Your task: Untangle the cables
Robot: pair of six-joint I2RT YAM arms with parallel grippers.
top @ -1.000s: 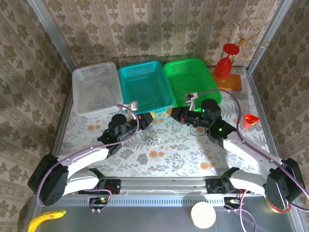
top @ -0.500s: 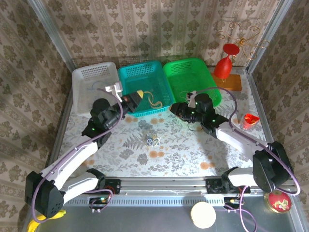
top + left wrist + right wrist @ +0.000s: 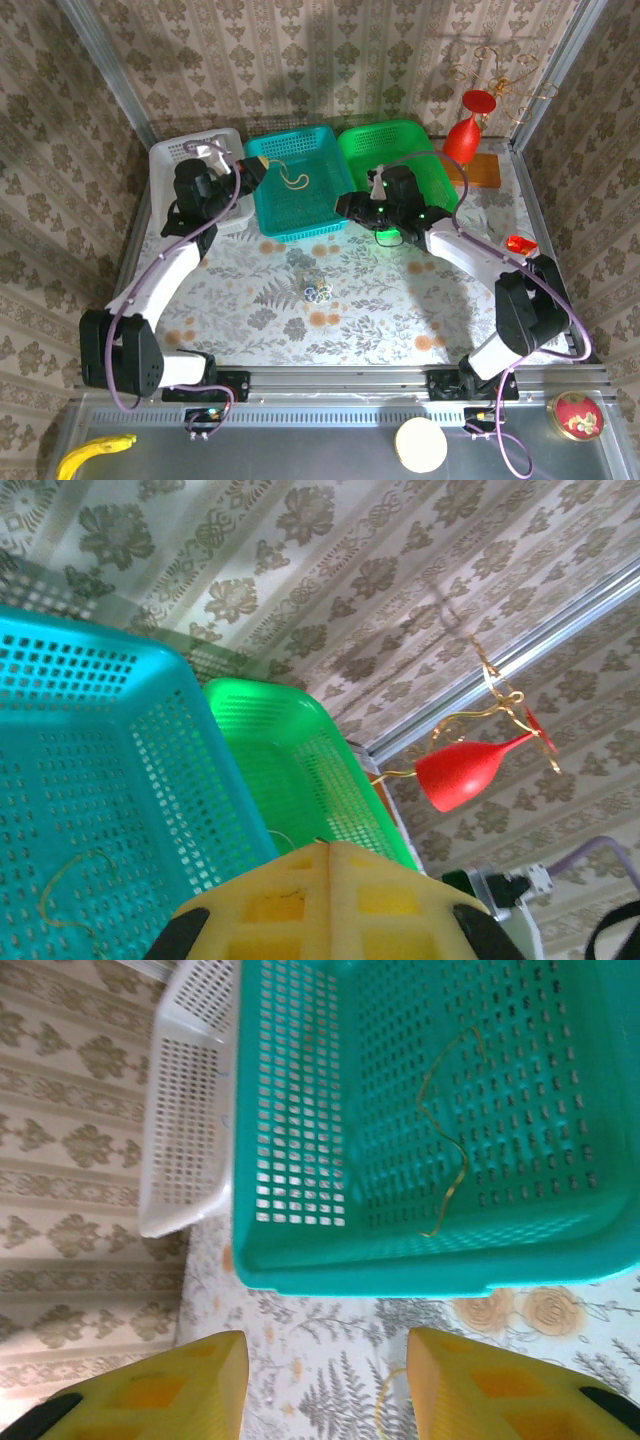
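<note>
Thin tan cable (image 3: 293,180) now hangs from the left claw over the teal plastic mesh basket (image 3: 300,229) at twelve o'clock. Half a second ago it already hung from the left claw above that basket, and a second ago both claws were low at the baskets' near edge. I judge that one strand is freed and being sorted, with more to follow.

The floral-patterned tabletop (image 3: 400,310) carries three baskets along its far side: the white plastic mesh basket (image 3: 165,160) at ten o'clock, the teal one, and the green plastic mesh basket (image 3: 400,150) at one o'clock.

The left arm has swung out toward ten o'clock and is stretched long, its wrist over the seam between the white and teal baskets. The right arm reaches in from four o'clock, elbow bent, its wrist by the teal basket's near right corner.

The left claw (image 3: 252,170) is clenched: its wrist view has the yellow pads (image 3: 270,900) meeting along a seam, the cable not seen between them. The right claw (image 3: 345,207) is released, its yellow fingers (image 3: 150,1390) well apart above the tabletop just before the teal basket's near wall.

A small silvery knotted bundle (image 3: 318,291) sits at the tabletop's centre, apart from both claws, and is probably the next thing to work on.
</note>
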